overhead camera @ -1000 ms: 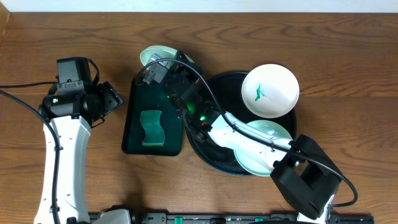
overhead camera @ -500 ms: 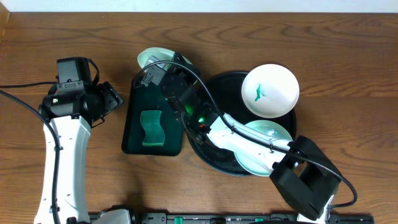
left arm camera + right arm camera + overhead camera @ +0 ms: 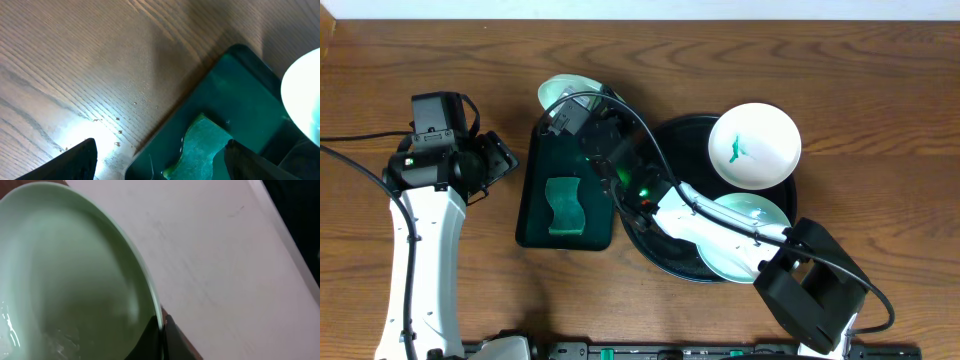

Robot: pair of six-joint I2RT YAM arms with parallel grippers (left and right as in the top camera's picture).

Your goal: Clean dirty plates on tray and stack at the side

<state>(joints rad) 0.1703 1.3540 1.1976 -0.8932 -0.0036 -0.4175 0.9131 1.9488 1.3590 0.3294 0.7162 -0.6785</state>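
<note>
Right gripper (image 3: 162, 332) was clamped shut on the rim of one pale mint-green shallow round plate (image 3: 558, 92), both fingertips pinching the edge. The plate sat just past the far end of the small rectangular dark green tray (image 3: 542, 160), off the large round glossy black tray (image 3: 682, 140). It looked tilted. Could not tell whether its lower edge touched the brown wooden table (image 3: 820, 60). No dark smear showed on the part of its face in the wrist view, only a wet sheen.

Left gripper (image 3: 498, 158) was spread fully wide and held nothing. It hovered over bare table just left of the green tray. A wavy green sponge (image 3: 563, 206) lay inside that tray.

On the black tray: a white round plate (image 3: 754, 146) with a small green smear at centre, and a second mint-green plate (image 3: 760, 212), partly hidden under my right arm.

Judgement: step in hand was placing a wiped plate at the side to start the stack. Roughly one plate of three dealt with.

Next move calls for levelling the plate, lowering it flat onto the table, then releasing the rim without dragging. After that, the smeared white plate needs cleaning.
</note>
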